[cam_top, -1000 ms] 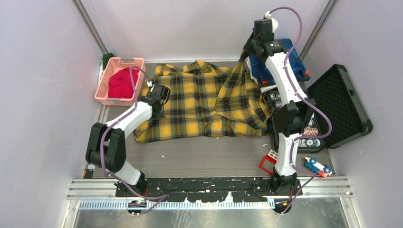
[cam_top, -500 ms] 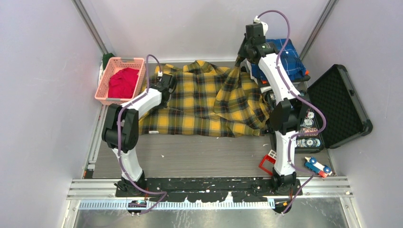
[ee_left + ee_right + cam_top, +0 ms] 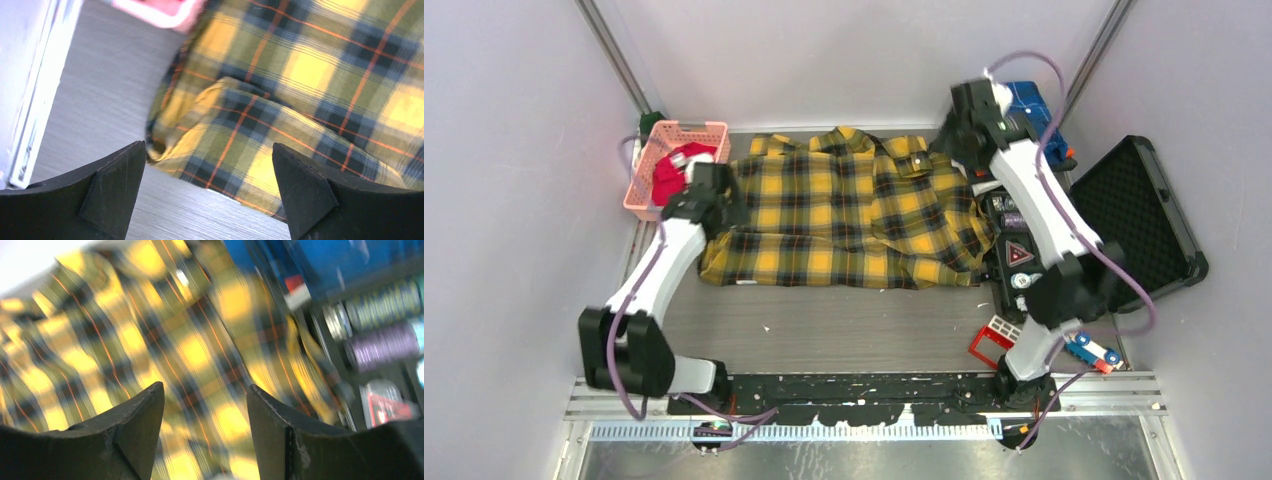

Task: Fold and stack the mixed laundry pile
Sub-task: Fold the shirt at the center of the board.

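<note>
The yellow-and-black plaid shirt (image 3: 844, 215) lies spread flat across the back middle of the table. The red T-shirt (image 3: 667, 182) sits bunched in the pink basket (image 3: 646, 160) at the back left. My left gripper (image 3: 722, 203) hovers over the shirt's left edge. In the left wrist view it (image 3: 207, 147) is wide open and holds nothing, above a folded hem of the shirt (image 3: 300, 75). My right gripper (image 3: 964, 140) is over the shirt's back right corner. In the right wrist view it (image 3: 205, 386) is open over the blurred plaid (image 3: 190, 350), holding nothing.
An open black case (image 3: 1139, 225) lies at the right. A blue plaid shirt (image 3: 1029, 105) is at the back right. A dark tray of spools and small items (image 3: 1021, 255) sits by the right arm. A red toy (image 3: 989, 342) and a blue toy car (image 3: 1092, 350) lie at the front right.
Both grippers opened and let go of the plaid shirt. Its lifted right part dropped and now lies flat. The left arm swung left toward the basket, and the right gripper lowered.
</note>
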`<action>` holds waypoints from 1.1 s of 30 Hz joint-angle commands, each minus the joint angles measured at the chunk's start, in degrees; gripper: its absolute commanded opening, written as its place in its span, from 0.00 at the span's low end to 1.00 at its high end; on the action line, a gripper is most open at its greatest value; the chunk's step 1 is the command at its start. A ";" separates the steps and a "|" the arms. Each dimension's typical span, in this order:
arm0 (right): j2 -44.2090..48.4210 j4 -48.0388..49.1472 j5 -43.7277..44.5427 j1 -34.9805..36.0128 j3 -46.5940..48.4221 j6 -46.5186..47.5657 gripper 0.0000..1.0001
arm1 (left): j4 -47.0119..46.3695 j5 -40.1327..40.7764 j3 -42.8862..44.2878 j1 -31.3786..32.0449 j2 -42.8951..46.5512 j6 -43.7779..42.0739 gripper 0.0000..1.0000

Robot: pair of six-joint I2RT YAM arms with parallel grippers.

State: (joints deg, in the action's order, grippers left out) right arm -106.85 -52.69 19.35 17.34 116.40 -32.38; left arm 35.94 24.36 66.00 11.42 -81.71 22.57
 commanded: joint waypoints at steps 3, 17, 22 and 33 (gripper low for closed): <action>29.67 2.27 -5.28 0.01 -36.35 -13.33 0.65 | -2.81 -10.28 -14.61 -9.47 12.51 11.29 0.95; 49.21 -1.57 -16.37 0.65 -58.42 -13.49 0.59 | -21.77 -28.82 -35.56 -24.86 18.70 19.60 0.85; 50.01 -2.16 -17.32 0.65 -59.29 -12.15 0.56 | -29.35 -30.20 -37.78 -27.46 15.65 21.81 0.78; 49.69 -1.71 -15.33 0.67 -62.45 -11.31 0.57 | -32.21 -24.85 -35.99 -31.86 9.23 21.25 0.00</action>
State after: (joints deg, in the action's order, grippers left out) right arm -57.23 -55.55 2.94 17.58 54.37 -45.04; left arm 5.96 -4.34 28.49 -17.80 -74.00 44.71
